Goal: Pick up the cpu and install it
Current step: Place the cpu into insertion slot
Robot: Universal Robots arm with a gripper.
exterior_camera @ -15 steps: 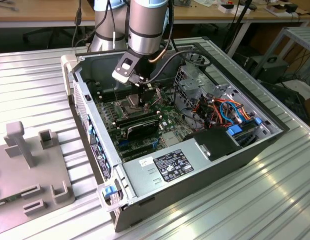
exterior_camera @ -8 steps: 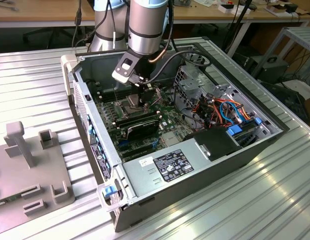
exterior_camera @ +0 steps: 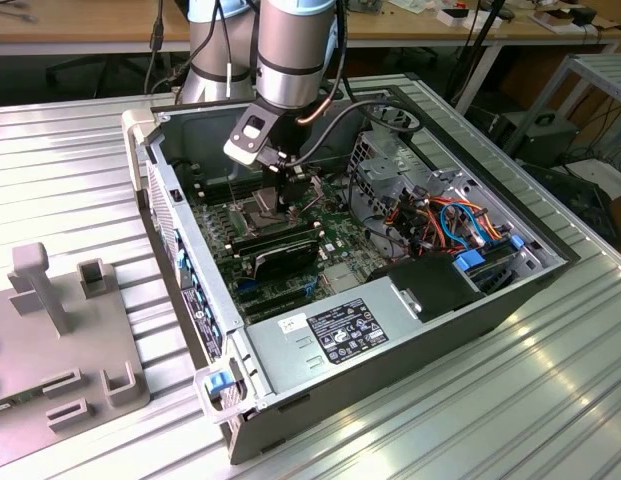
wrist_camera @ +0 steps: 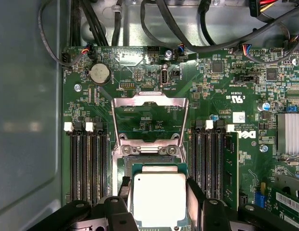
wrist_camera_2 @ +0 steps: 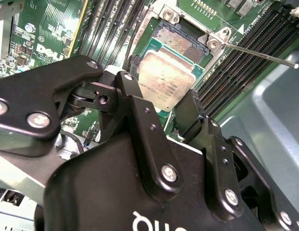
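A ribbed metal surface (exterior_camera: 80,130) carries an open computer case (exterior_camera: 195,270), with a grey stand (exterior_camera: 45,290) at eight o'clock in the exterior view. Toward eleven o'clock inside the case, the tool (exterior_camera: 282,195) is clenched on the cpu (wrist_camera: 159,199), over the open socket (wrist_camera: 149,161), whose hinged plate (wrist_camera: 149,103) stands raised.

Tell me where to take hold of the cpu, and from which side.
Take the cpu by two opposite edges, coming down from above its metal top. It is a flat square, face up, and the broad top offers nothing to pinch. The gripper holds it that way, a finger on each side.
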